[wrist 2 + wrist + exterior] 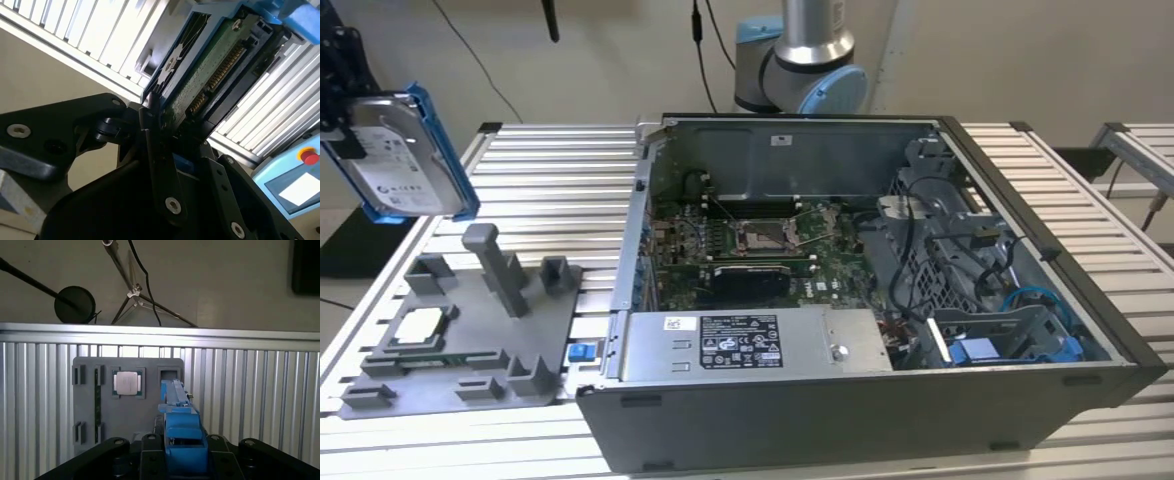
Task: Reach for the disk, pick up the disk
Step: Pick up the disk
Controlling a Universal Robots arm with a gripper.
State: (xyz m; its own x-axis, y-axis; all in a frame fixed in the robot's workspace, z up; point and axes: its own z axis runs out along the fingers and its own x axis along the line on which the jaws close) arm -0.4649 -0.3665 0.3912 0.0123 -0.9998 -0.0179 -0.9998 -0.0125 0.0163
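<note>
The hand (172,127) pinches the disk (400,150), holding it on edge in the air over the grey holder (467,340) on the slatted bench (574,170). The disk has a silver face and blue rails (438,140), and the print on its white label (394,168) is too small to read.

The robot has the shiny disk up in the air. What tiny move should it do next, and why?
Probably just hold steady with the fingers squeezed shut. The gripper is clamped on the disk, which hangs upright above the grey holder tray with nothing under it, so loosening could drop it.
</note>
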